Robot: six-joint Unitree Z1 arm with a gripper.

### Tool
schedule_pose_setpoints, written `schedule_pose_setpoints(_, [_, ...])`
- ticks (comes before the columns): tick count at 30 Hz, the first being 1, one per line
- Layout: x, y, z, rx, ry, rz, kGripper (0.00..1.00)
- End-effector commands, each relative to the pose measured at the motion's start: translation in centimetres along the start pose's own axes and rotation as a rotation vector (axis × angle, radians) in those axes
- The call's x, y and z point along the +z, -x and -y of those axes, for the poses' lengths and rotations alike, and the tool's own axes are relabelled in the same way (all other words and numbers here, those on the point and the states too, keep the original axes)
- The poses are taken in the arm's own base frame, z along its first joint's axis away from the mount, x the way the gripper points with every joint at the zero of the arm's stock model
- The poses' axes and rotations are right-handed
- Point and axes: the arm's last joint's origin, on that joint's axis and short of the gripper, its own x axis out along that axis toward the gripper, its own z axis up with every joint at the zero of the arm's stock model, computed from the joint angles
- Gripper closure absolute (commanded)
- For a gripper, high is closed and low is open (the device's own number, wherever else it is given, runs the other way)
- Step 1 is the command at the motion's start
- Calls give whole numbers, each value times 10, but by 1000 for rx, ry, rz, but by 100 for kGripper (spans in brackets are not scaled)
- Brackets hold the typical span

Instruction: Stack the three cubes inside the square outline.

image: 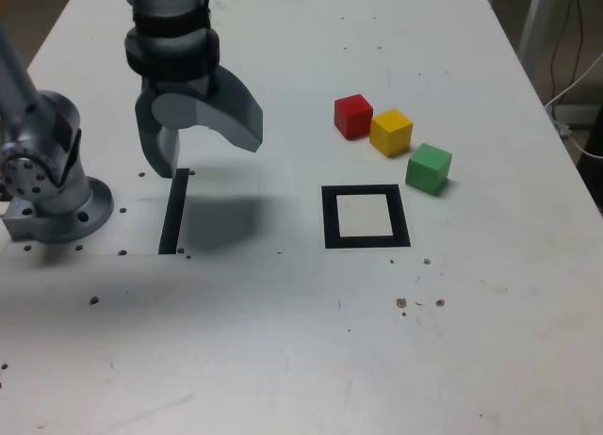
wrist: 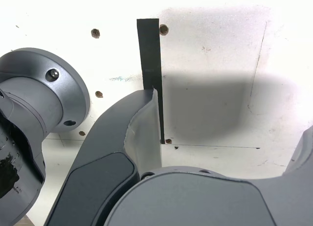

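While hovering with gripper (image: 212, 160) spread and empty, no stacking done (zero from three!); left to place inside square outline (image: 331, 218): red cube (image: 353, 117), yellow cube (image: 390, 134), green cube (image: 428, 169), towards tabletop's (image: 236, 360) right edge, exterior view.

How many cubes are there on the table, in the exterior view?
3. The red, yellow and green cubes lie in a slanting row, behind and to the exterior view's right of the square outline.

White tabletop (image: 226, 360), dark floor (image: 38, 16), loose pale cable (image: 577, 91)
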Motion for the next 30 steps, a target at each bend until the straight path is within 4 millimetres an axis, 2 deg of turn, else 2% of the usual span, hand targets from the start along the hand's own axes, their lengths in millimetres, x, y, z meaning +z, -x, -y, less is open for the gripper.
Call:
schedule_pose_setpoints(1, [1,0,0,2,1,-2,0])
schedule_pose_setpoints(19, [7,0,0,2,0,-8,0])
schedule_pose_setpoints(25, [19,5,0,4,1,7,0])
schedule_pose_setpoints(30, [37,13,-2,13,6,51,0])
